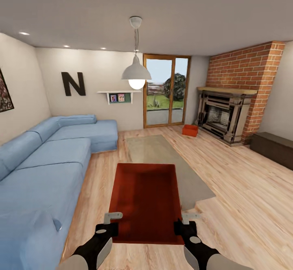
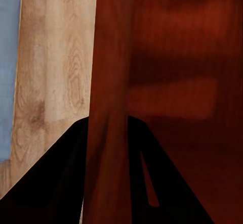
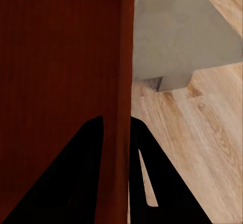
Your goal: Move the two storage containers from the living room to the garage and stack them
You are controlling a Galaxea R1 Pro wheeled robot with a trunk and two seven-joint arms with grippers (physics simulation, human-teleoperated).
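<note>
orange-red plastic sits low in the middle of the head view: one storage container [image 1: 146, 199] is held in front of the robot, over the wood-plank floor [image 1: 244, 197] of the living room, beside the near corner of the grey low table [image 1: 171, 168]. the left gripper [image 1: 108, 224] pinches its near left wall and the right gripper [image 1: 186, 224] its near right wall; in each wrist view the dark fingers [image 2: 61, 178] [image 3: 76, 173] straddle the thin red wall, one inside and one outside, closed onto it. the second container [image 1: 190, 130] rests on the floor far off, near the brick fireplace [image 1: 228, 115] and the glass doors [image 1: 166, 91]

the likely trouble: both grips are only at the near end of a long bin, so its far end may sag or the walls may slide out from between the fingers when the base turns. if the arms drift apart or together, the thin walls could flex and one grip could let go. the bin also sticks out ahead and could clip the table's corner, the blue sofa [image 1: 44, 168] or a door frame on the way to the garage

readable writing: one big dark letter "n" [image 1: 73, 83] on the wall; the small pictures on the shelf [image 1: 119, 94] are too small to read
</note>
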